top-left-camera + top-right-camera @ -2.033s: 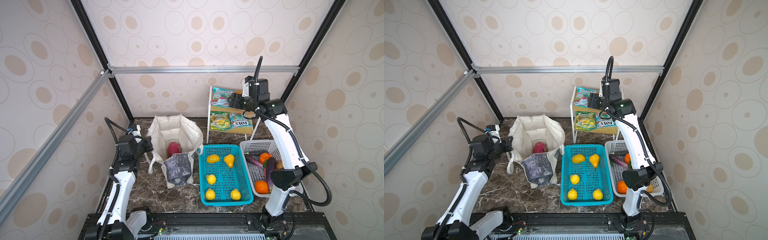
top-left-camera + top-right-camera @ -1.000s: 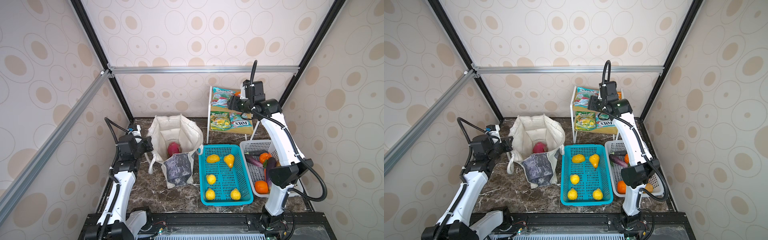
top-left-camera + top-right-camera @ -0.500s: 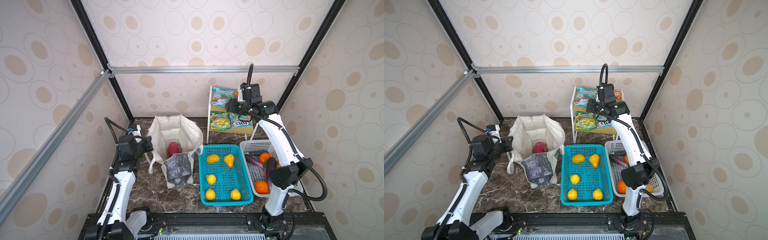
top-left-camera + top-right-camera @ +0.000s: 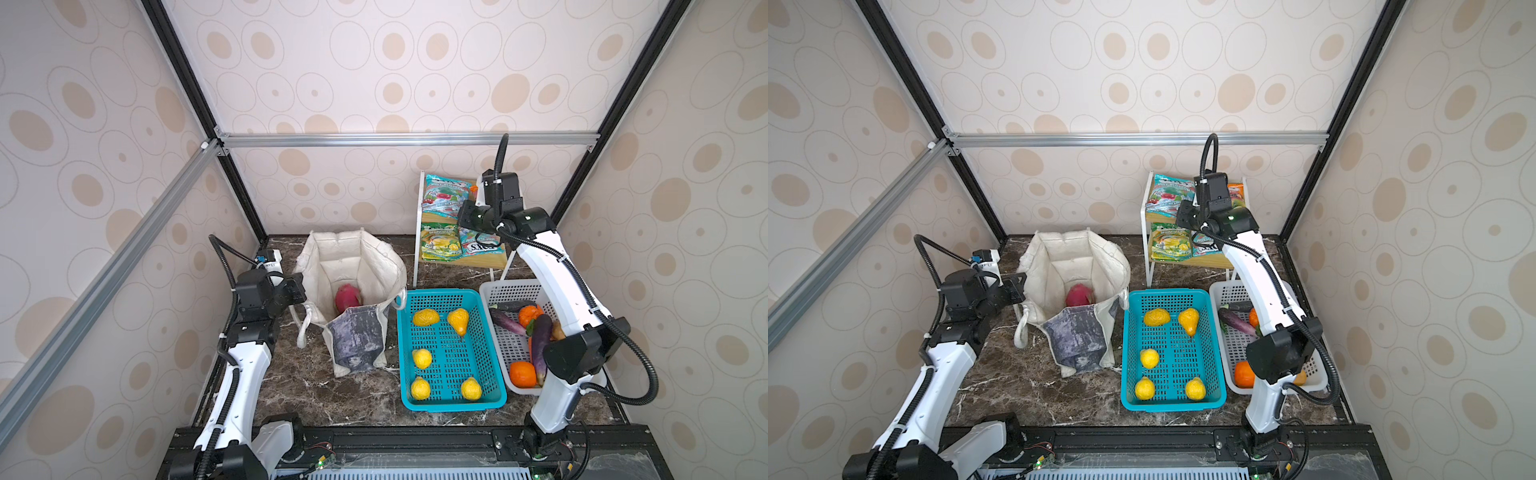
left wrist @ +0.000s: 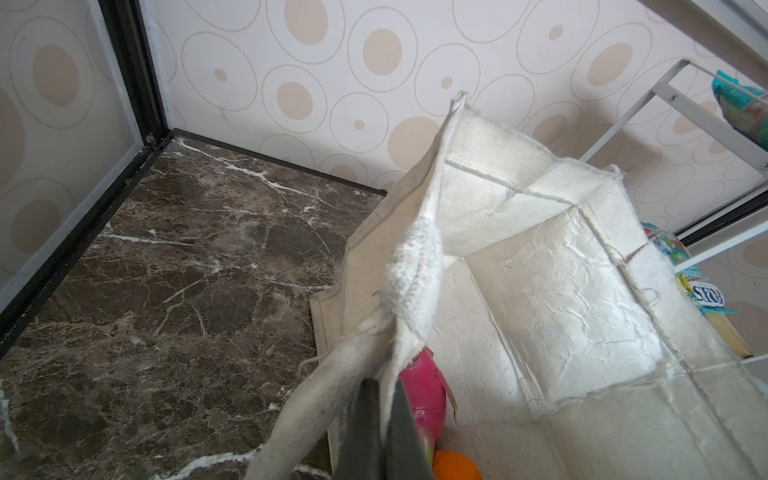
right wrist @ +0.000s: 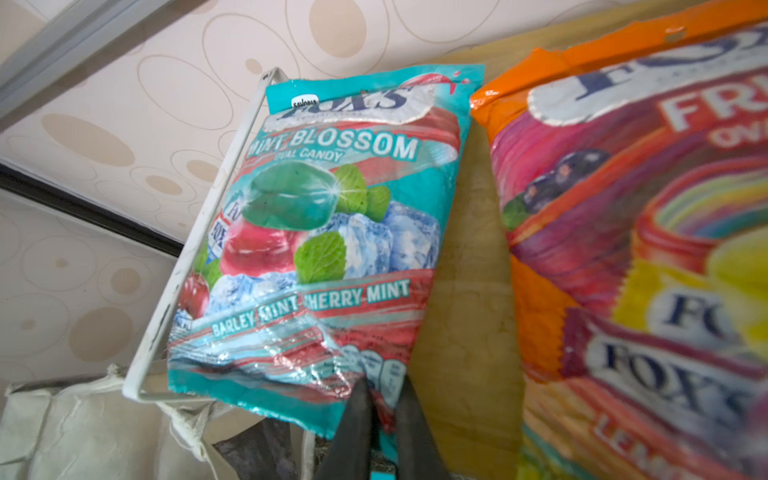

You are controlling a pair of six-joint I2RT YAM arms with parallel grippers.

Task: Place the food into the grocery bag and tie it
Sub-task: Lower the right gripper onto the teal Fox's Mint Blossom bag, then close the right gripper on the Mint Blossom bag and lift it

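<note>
Grocery bag [image 5: 540, 291] holds one dragon fruit [image 5: 424, 395] and one orange [image 5: 455, 465].

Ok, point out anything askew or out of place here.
The bag sags: its printed front wall is folded down and outward, while the left gripper pinches its side rim. The mint candy packet lies skewed, one corner past the shelf edge, pinched by the right gripper.

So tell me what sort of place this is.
Probably a lab test booth staged as a grocery corner: a metal frame with wallpapered panels, a robot arm at each front corner, and a shelf of candy packets behind a basket of fruit.
</note>
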